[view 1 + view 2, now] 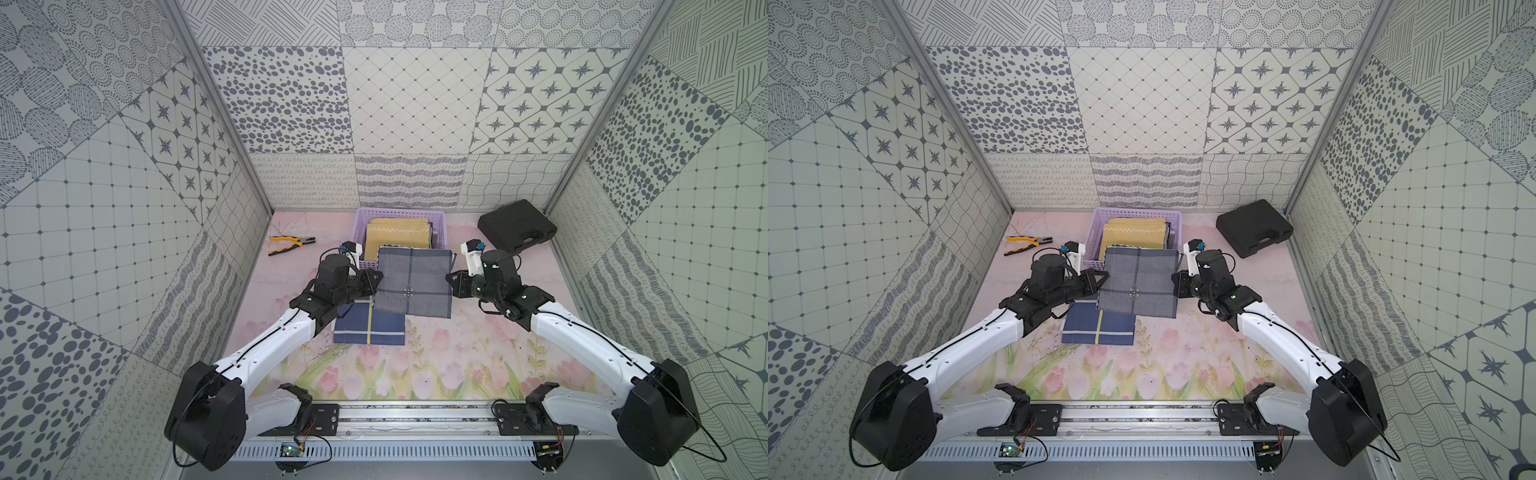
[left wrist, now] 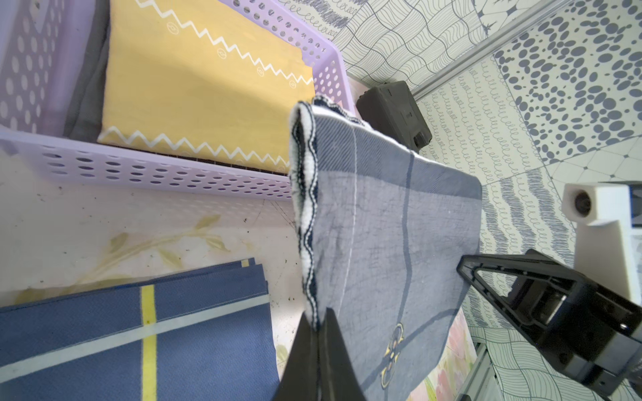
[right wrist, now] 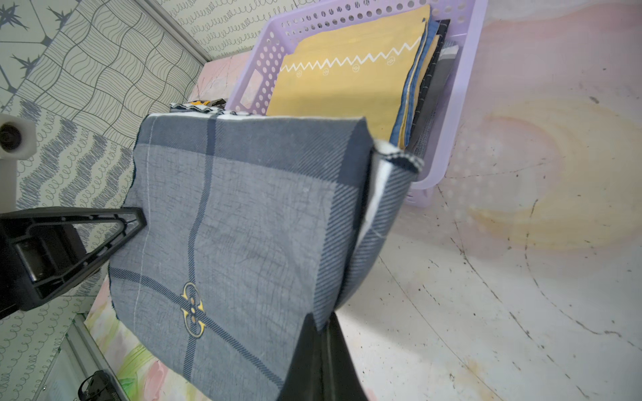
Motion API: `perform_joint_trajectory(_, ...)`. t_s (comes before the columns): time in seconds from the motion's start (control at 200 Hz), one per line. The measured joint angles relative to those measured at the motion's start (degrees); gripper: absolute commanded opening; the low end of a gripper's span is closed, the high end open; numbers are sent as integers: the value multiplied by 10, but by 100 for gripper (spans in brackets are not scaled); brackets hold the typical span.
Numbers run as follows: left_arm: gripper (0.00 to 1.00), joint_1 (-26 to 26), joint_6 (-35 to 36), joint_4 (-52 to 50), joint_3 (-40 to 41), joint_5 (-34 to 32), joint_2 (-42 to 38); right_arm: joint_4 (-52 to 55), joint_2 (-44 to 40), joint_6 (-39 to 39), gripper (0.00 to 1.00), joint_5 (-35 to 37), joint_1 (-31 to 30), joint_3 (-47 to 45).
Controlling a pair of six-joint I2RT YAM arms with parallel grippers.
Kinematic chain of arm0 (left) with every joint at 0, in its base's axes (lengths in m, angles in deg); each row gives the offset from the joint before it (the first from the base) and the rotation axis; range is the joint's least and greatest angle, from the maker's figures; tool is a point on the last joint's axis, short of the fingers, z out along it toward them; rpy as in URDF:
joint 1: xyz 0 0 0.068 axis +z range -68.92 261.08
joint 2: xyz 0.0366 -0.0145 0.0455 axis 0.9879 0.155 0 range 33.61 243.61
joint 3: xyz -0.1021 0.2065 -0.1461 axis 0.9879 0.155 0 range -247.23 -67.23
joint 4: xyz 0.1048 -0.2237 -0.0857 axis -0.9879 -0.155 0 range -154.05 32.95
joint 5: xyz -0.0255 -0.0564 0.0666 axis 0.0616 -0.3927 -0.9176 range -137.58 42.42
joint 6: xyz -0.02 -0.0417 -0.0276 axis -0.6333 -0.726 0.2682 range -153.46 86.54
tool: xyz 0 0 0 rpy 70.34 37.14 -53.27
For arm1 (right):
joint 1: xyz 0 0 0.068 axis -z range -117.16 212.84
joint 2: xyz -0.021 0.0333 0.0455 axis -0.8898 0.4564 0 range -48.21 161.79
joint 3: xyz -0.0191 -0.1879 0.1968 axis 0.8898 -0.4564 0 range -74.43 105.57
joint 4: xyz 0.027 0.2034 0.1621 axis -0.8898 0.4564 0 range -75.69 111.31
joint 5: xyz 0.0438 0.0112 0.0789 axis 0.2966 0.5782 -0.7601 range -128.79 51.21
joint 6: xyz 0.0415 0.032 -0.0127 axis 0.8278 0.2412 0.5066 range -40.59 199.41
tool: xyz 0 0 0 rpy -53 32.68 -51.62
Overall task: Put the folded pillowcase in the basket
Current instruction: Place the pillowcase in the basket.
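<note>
The folded pillowcase [image 1: 413, 282] [image 1: 1138, 282] is grey with dark check lines and a small yellow emblem. It hangs flat above the table, its far edge over the near rim of the lilac basket [image 1: 360, 228] [image 1: 1094, 237]. My left gripper [image 1: 379, 275] [image 2: 318, 324] is shut on its left edge, and my right gripper [image 1: 449, 277] [image 3: 321, 324] is shut on its right edge. In the wrist views the pillowcase [image 2: 382, 225] [image 3: 243, 225] sags slightly between the grips. The basket [image 2: 173, 170] [image 3: 451, 104] holds a folded yellow cloth [image 1: 397, 235] on top of darker folded cloths.
A folded blue cloth with a yellow stripe [image 1: 370, 328] lies on the table under the pillowcase's near left corner. Yellow-handled pliers [image 1: 291, 243] lie left of the basket. A black hard case [image 1: 517, 226] sits at the back right. Patterned walls enclose three sides.
</note>
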Motion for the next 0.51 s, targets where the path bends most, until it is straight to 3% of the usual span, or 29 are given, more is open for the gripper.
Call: perform_joint_trajectory(0.505, 0, 64, 34, 21, -124, 3, 153, -53, 185, -21, 0, -23, 39, 146)
